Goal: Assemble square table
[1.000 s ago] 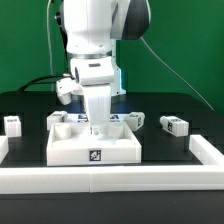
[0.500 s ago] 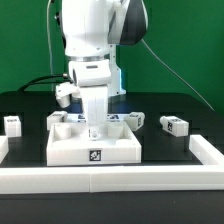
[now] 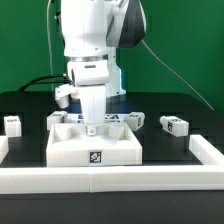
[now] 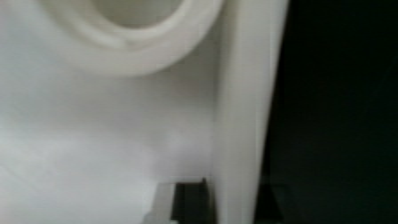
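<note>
The square table top (image 3: 70, 150), a white tray with a raised rim and a tag on its front wall, lies in the middle of the black table. My gripper (image 3: 91, 129) points straight down into the tray near its back rim. Its fingers stand close together, and I cannot tell whether they hold anything. In the wrist view the tray's floor (image 4: 89, 130), a round socket (image 4: 143, 30) and a rim wall (image 4: 246, 120) fill the picture, with one dark fingertip (image 4: 189, 203) on each side of the wall. White tagged peg legs lie at the exterior view's left (image 3: 11, 124) and right (image 3: 174, 125).
Two more white tagged pieces sit behind the tray's back corners (image 3: 57, 118) (image 3: 138, 119). A long white rail (image 3: 110, 178) runs along the front, with raised ends at both sides. Cables hang behind the arm.
The arm and gripper have shifted a little toward the exterior view's left over the tray. The table top has moved slightly toward the front, and the legs have not moved.
</note>
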`<state>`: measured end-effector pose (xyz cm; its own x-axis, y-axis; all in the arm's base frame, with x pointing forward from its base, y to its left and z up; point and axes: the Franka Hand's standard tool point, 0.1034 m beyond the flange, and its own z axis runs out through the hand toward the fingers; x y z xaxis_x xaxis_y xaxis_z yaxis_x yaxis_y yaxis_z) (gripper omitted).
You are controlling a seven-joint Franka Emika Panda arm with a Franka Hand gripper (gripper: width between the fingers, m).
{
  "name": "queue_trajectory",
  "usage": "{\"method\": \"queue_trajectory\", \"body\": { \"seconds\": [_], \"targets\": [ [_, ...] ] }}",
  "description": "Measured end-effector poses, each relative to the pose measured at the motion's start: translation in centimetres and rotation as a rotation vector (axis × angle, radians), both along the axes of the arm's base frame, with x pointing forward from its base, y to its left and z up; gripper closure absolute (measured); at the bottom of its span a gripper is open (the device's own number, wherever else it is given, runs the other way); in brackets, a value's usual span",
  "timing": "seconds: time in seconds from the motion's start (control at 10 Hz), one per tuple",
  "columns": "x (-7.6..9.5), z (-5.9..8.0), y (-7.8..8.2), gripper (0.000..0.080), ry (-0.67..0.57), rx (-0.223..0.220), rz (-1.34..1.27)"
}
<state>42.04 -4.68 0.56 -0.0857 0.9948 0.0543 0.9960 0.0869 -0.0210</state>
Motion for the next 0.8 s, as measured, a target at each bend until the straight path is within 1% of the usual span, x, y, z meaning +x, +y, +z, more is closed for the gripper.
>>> {"method": "queue_trajectory", "body": {
  "seconds": [0.1,0.6,0.7,0.8],
  "targets": [
    [0.1,0.0,0.0,0.0750,-0.005,-0.001,-0.002],
    [0.1,0.1,0.0,0.0750,-0.005,-0.001,-0.002],
    [0.2,0.1,0.2,0.0750,-0.004,0.000,-0.013],
    [0.8,0.2,1.5,0.0749,-0.006,0.001,-0.022]
  ]
}}
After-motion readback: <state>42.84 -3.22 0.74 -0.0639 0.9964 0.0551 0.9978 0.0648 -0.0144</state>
